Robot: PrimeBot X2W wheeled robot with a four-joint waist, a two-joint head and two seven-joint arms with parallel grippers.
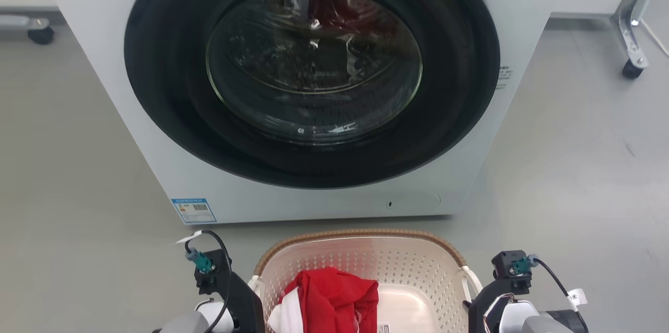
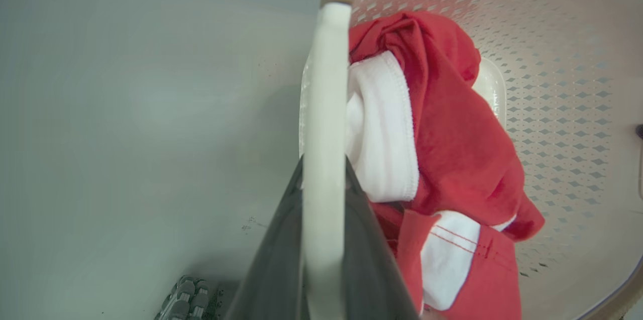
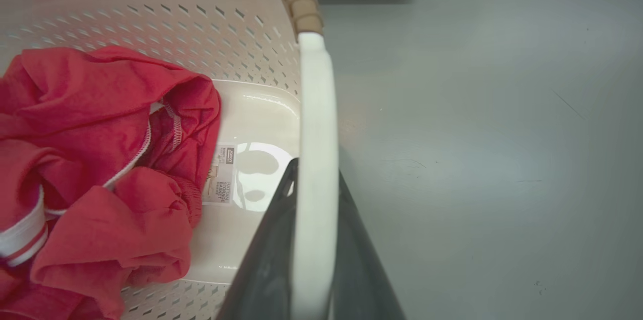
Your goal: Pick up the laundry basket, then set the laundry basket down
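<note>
The laundry basket (image 1: 360,262) is cream-white with perforated sides and a brown woven-look rim, low in the head view just before the washing machine. Red and white clothes (image 1: 334,291) lie inside it, beside a small label (image 3: 223,174) on the smooth bottom. My left gripper (image 2: 324,169) is shut on the basket's left white loop handle (image 2: 324,109). My right gripper (image 3: 314,169) is shut on the right handle (image 3: 314,109). Both dark grippers flank the basket (image 1: 235,291) (image 1: 491,296). Whether the basket touches the floor I cannot tell.
A white front-loading washing machine (image 1: 104,87) stands directly ahead, its dark round door (image 1: 313,61) shut with something red behind the glass. Wheeled metal legs stand at the far right (image 1: 632,64) and far left (image 1: 39,35). Grey floor spreads to both sides.
</note>
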